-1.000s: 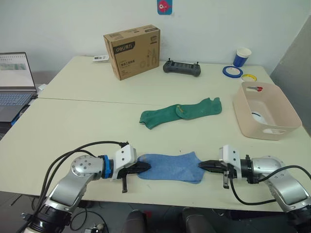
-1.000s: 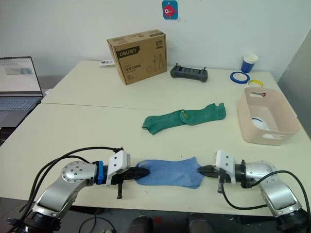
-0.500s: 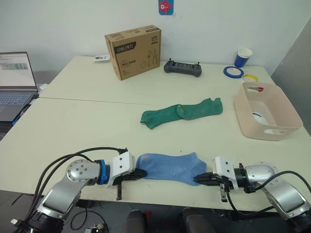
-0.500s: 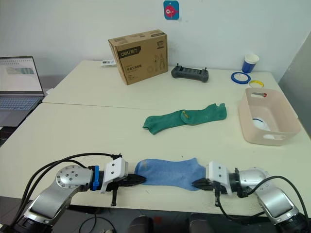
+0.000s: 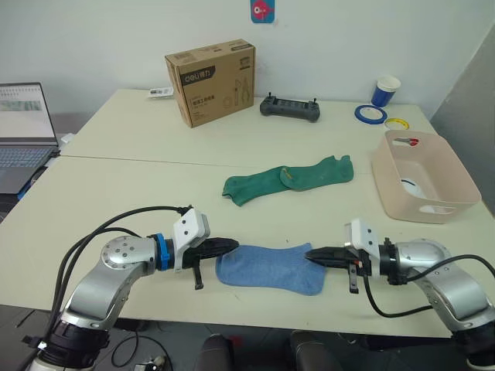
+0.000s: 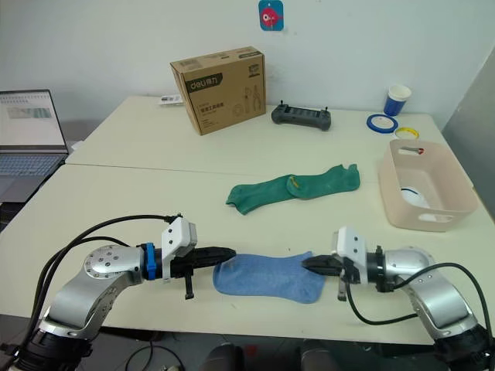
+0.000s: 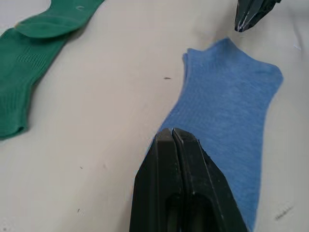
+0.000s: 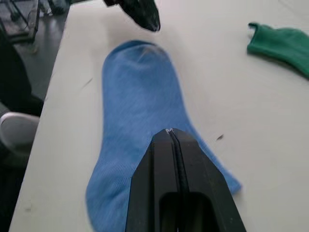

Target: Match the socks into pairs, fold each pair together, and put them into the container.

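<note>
Cream table point(image 5: 116, 201) carries everything. Pink container point(image 5: 422, 175) sits at its right edge with something white inside. Cardboard box point(image 5: 210, 81) stands at the back. Green socks point(image 5: 288, 178) lie stretched mid-table, their right end close to the container. Blue sock point(image 5: 271, 267) lies flat near the front edge between both grippers. Left gripper point(image 5: 232, 245) has its fingers pressed together at the sock's left end; right gripper point(image 5: 311, 254) likewise pressed together at its right end.
</note>
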Robot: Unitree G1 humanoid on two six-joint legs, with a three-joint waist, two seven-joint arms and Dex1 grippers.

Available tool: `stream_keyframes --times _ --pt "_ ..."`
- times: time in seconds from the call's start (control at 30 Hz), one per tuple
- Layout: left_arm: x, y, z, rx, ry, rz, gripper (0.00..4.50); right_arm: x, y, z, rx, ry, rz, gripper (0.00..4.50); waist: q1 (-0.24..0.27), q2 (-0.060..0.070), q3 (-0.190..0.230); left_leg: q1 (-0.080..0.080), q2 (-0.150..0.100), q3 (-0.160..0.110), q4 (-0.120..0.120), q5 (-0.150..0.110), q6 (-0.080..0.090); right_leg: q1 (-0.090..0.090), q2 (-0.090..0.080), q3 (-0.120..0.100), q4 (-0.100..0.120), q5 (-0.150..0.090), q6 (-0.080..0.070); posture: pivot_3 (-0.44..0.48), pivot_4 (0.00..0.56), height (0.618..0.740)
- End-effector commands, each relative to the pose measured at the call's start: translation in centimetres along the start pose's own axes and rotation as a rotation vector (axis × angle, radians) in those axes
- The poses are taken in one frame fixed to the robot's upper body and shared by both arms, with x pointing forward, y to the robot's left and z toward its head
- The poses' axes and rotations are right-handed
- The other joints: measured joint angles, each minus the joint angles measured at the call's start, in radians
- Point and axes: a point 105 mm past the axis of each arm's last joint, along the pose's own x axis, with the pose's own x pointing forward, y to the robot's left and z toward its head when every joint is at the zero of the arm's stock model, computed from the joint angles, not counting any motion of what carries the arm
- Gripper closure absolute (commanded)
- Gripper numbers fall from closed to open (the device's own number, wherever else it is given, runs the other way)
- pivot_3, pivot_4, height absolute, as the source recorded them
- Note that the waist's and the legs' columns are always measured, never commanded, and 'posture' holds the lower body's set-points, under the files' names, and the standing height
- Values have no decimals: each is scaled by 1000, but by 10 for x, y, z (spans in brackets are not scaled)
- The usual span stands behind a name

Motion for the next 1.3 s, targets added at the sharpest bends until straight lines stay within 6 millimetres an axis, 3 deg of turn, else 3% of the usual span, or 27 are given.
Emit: stream_keyframes --times 0.03,0.17,0.3,0.43,0.6,0.7,0.73,0.83,1.0,1.13,1.2,1.3 --pt "7 -3 -7 21 23 0 4500 14 -9 -10 -43 40 -73 4476 1 0 0 0 0 0 0 0 0 0 0 0 0 0 0 0 150 740" --pt "11 -4 -19 21 63 10 4500 21 -11 -27 -62 82 -97 4476 2 0 0 0 0 0 0 0 0 0 0 0 0 0 0 0 150 740" --pt "8 -2 -34 27 119 31 4500 9 -12 -49 -55 152 -122 4476 3 0 0 0 0 1 0 0 0 0 0 0 0 0 0 0 150 740" --pt "7 -1 -36 24 117 41 4500 0 -15 -54 -38 160 -149 4476 3 0 0 0 0 1 0 0 0 0 0 0 0 0 0 0 150 740" --pt "8 -2 -22 2 34 32 4500 -4 -15 -31 43 29 -147 4476 3 0 0 0 0 1 0 0 0 1 0 0 0 0 0 0 150 740" --pt "2 6 -7 -32 -41 73 4500 -9 -20 -16 76 -41 -180 4476 2 0 0 0 0 0 0 0 0 0 0 0 0 0 0 0 150 740" --pt "-6 16 -2 -44 -63 127 4500 -17 -32 -12 80 -57 -253 4476 2 0 0 0 0 0 0 0 0 0 0 0 0 0 0 0 150 740" --pt "-29 40 2 -78 -98 272 3624 -38 -60 -16 70 -49 -443 3556 0 0 0 0 0 0 0 0 0 0 0 0 0 0 0 0 150 740" --pt "-50 60 -8 -111 -125 462 1953 -51 -73 -43 30 35 -579 1752 2 0 0 0 0 0 0 0 0 0 0 0 0 0 0 0 150 740" --pt "-59 61 -27 -135 -103 577 615 -59 -81 -54 70 19 -717 249 1 0 0 0 0 1 -1 0 0 0 -1 1 0 0 0 0 150 740" --pt "-60 58 -35 -144 -90 603 33 -60 -83 -59 85 21 -755 0 1 0 0 0 0 1 -1 0 0 0 -1 1 0 0 0 0 150 740" --pt "-60 51 -42 -156 -83 611 33 -56 -79 -60 88 21 -736 0 0 0 0 0 0 1 0 0 0 0 -1 1 0 0 0 0 150 740"
